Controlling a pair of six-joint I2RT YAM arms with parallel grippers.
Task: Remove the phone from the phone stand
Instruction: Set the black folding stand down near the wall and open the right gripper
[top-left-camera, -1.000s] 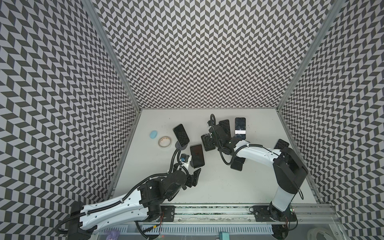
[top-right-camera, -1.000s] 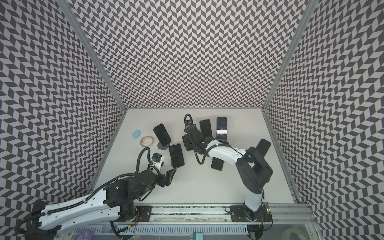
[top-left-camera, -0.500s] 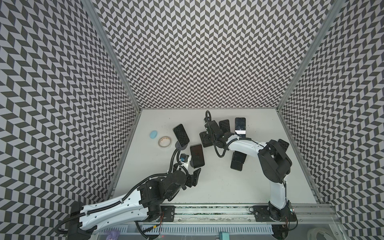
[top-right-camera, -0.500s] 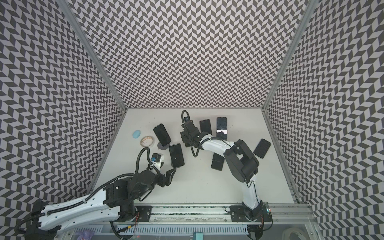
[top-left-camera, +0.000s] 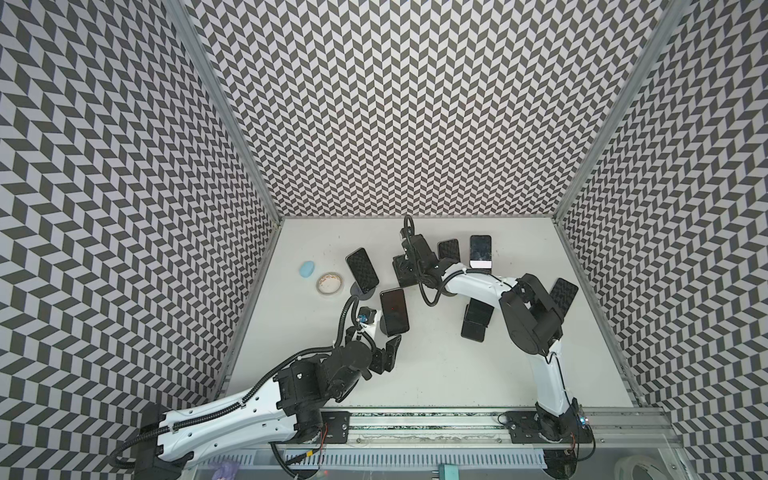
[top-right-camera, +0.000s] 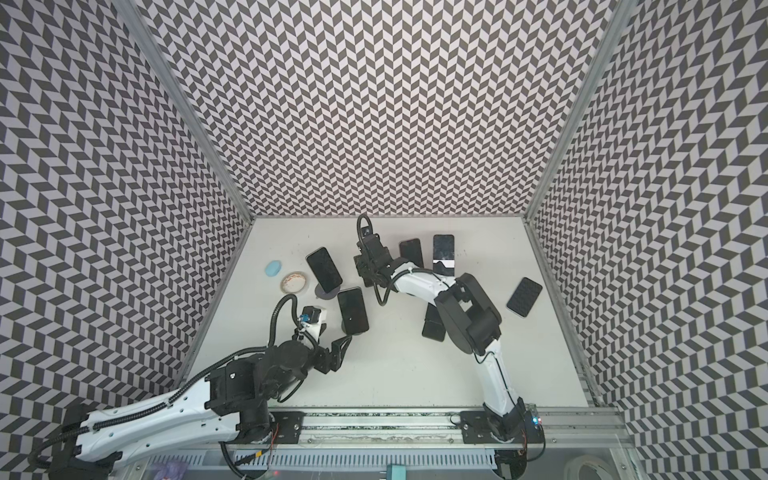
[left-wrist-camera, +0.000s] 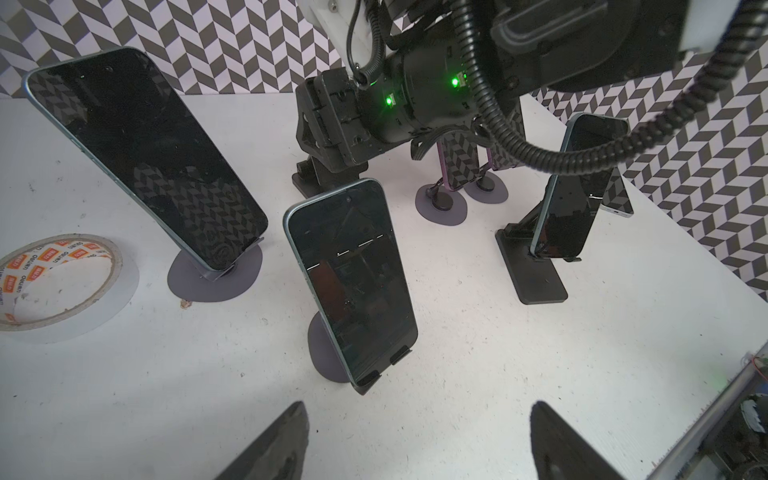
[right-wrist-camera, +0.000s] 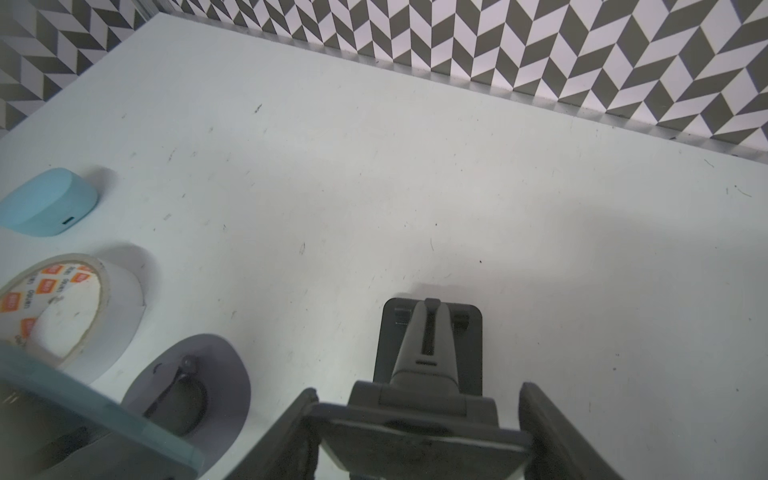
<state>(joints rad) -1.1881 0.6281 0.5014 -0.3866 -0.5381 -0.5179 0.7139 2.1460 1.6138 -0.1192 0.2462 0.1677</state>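
While I sweep across the white table (top-left-camera: 436, 382) from the left wall, the first things I meet are a pale blue case (top-left-camera: 306, 269) and, just beside it, a tape roll (top-left-camera: 330, 283). Next comes a tilted phone (top-left-camera: 362, 268), leaning back on a round grey base (left-wrist-camera: 216, 282).

Just right of that, and nearer my side, is the centre phone (top-left-camera: 394, 311). It sits tilted in the lip of its own grey stand (left-wrist-camera: 324, 353), with the screen dark. My left gripper (left-wrist-camera: 419, 449) hangs just short of it, jaws spread wide and empty, touching nothing.

Past the middle, toward the back wall, my right gripper (top-left-camera: 405, 268) is clamped on a dark slab (right-wrist-camera: 419, 428) at the head of a black stand (right-wrist-camera: 428, 332). Its fingers press the slab's two side edges. Whether that slab is a phone or the stand's own plate I cannot tell from the wrist view.

Beyond the right forearm two more stand side by side, a back phone (top-left-camera: 449, 250) and a phone with a white band (top-left-camera: 480, 251). Nearer me, a propped phone (top-left-camera: 476, 318) on a black base is partly hidden under the arm. A last phone (top-left-camera: 561, 293) sits near the right wall.
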